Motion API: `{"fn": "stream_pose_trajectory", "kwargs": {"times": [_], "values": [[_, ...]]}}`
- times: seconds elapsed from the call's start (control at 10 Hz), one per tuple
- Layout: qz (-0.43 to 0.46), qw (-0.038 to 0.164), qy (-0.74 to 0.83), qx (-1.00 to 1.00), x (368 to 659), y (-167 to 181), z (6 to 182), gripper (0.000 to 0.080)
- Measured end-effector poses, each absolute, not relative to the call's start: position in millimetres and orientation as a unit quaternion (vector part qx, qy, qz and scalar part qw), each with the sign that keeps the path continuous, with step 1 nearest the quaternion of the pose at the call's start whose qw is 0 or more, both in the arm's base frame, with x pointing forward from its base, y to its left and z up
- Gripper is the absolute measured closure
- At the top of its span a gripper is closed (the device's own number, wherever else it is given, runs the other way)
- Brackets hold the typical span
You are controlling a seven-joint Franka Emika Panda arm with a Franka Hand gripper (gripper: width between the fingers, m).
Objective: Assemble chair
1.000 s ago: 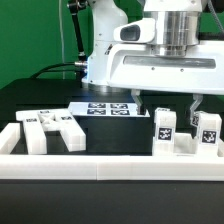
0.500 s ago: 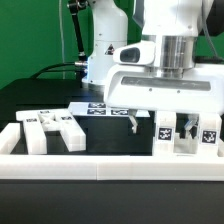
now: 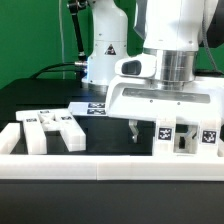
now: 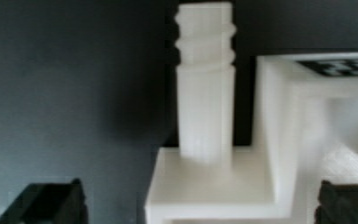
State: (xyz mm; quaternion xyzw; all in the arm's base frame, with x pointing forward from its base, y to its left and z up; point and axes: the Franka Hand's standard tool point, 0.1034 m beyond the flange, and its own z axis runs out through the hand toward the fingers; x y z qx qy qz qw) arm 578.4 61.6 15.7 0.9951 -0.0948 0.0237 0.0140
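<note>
White pegged chair part (image 4: 206, 112) stands upright by the walled bench edge, toward the exterior view's right corner, and you have the gripper (image 3: 158, 133) straddling it, fingers (image 4: 48, 203) spread wide and empty, likely lining up a grasp.

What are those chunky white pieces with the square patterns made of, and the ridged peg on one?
The white pieces look like matte plastic: uniform colour, blunt edges, soft shading without glare. Their square tags seem flat printed labels, black on white. The ridged peg looks like the same white plastic, though the wrist view is too blurred to be sure.
</note>
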Motion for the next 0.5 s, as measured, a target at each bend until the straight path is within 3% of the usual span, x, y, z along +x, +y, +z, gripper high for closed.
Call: {"fn": "stream_pose_trajectory", "kwargs": {"times": [0.1,0.2,0.3,0.4,0.5], "values": [[0.023,0.014,-0.097,0.995,578.4,63.2,15.6,0.015],[0.023,0.013,-0.096,0.995,579.2,64.2,16.6,0.0268],[0.024,0.013,-0.096,0.995,580.0,64.3,17.1,0.0268],[0.025,0.014,-0.097,0.995,580.7,62.2,17.7,0.0475],[0.025,0.014,-0.097,0.995,581.2,62.4,18.0,0.0475]]}}
